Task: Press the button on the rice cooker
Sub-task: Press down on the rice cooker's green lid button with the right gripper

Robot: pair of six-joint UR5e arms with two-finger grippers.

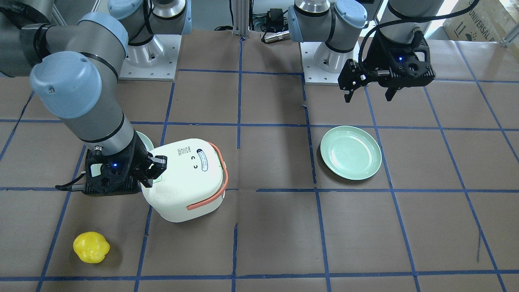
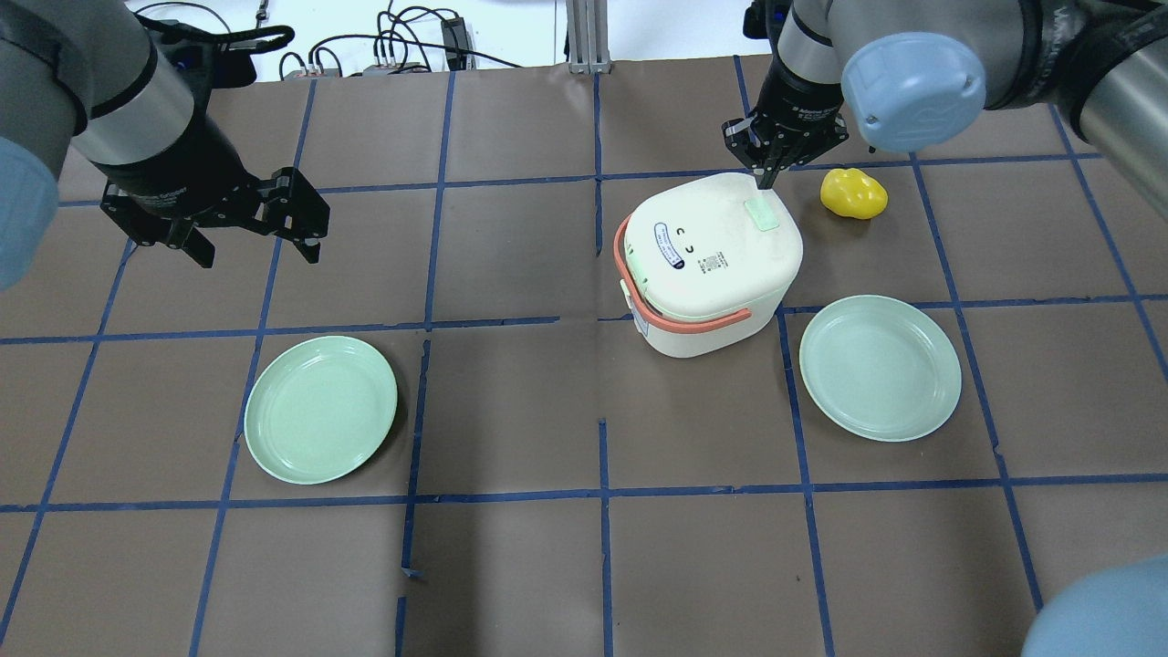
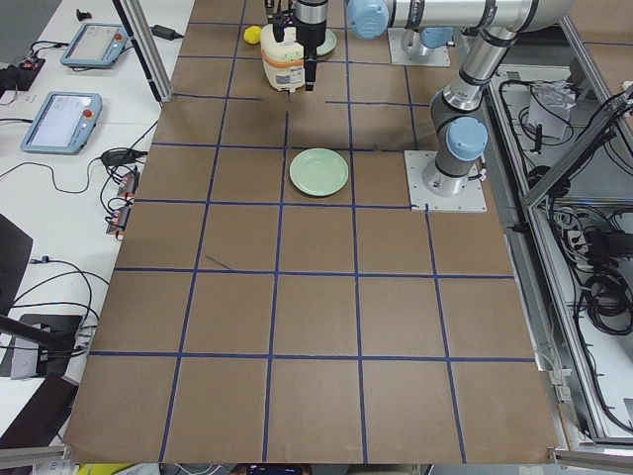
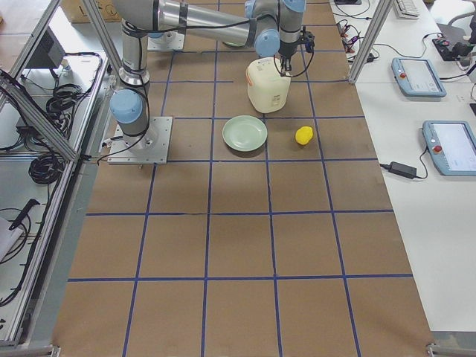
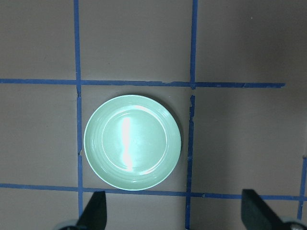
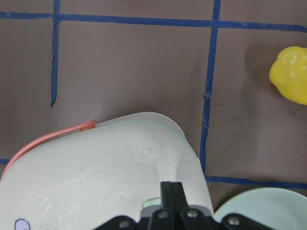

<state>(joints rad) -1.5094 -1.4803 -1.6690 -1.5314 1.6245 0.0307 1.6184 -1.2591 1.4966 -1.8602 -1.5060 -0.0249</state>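
Note:
The white rice cooker (image 2: 712, 265) with an orange handle stands right of the table's middle; it also shows in the front view (image 1: 190, 178). Its pale green button (image 2: 762, 214) lies on the lid near the far right corner. My right gripper (image 2: 765, 178) is shut and points down at the far end of that button; I cannot tell whether it touches. In the right wrist view the shut fingers (image 6: 171, 191) hang over the lid, and a strip of the button (image 6: 151, 203) shows beside them. My left gripper (image 2: 255, 246) is open and empty, high above the table's left side.
A green plate (image 2: 321, 409) lies under the left gripper and shows whole in the left wrist view (image 5: 132, 142). A second green plate (image 2: 880, 367) lies close to the cooker's right. A yellow pepper-like toy (image 2: 852, 193) sits just right of the right gripper.

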